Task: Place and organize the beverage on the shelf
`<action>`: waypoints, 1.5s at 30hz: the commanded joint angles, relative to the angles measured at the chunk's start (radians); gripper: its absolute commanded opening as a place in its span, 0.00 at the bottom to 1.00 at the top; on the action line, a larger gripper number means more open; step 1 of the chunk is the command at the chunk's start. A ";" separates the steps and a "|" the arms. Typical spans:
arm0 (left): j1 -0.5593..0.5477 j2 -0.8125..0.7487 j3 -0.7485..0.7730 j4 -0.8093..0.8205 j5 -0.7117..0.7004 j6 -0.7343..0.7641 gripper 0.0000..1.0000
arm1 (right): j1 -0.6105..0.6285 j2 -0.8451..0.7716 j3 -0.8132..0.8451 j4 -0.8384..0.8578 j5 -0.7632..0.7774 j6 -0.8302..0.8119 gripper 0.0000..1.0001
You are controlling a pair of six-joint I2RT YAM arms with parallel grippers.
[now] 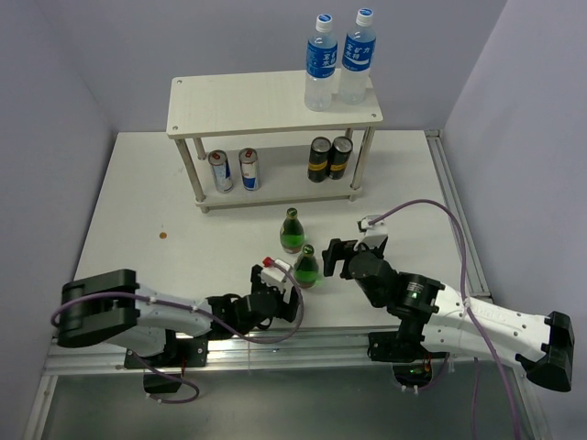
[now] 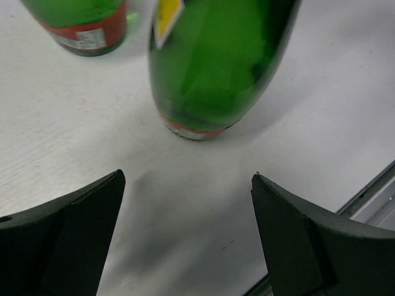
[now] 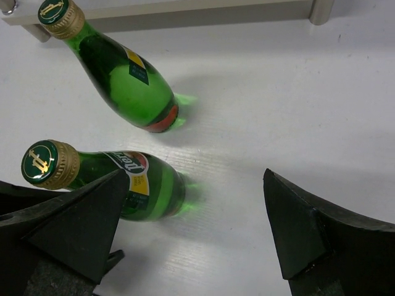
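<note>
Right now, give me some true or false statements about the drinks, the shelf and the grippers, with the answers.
Two water bottles stand on the shelf's top board. True.
Both green bottles stand on the lower board. False: they stand on the table in front of the shelf.
Four cans stand on the lower board. True.
The left gripper is shut on a green bottle. False: its jaws are open, with the bottle clear ahead of them.
The right gripper is open. True.
</note>
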 commanded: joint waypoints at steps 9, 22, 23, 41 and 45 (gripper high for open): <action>-0.053 0.303 0.143 0.412 -0.158 0.081 0.92 | -0.007 -0.046 0.013 -0.024 0.038 0.038 0.98; -0.059 0.467 0.267 0.541 -0.349 0.176 0.91 | -0.007 -0.039 -0.001 0.004 0.026 0.036 0.98; -0.057 0.475 0.276 0.549 -0.356 0.179 0.91 | -0.007 -0.040 -0.004 0.007 0.025 0.036 0.98; 0.042 0.665 0.356 0.733 -0.390 0.259 0.72 | -0.007 -0.026 -0.024 0.030 0.014 0.032 0.98; 0.049 0.664 0.350 0.737 -0.399 0.261 0.40 | -0.007 -0.020 -0.021 0.027 0.014 0.027 0.98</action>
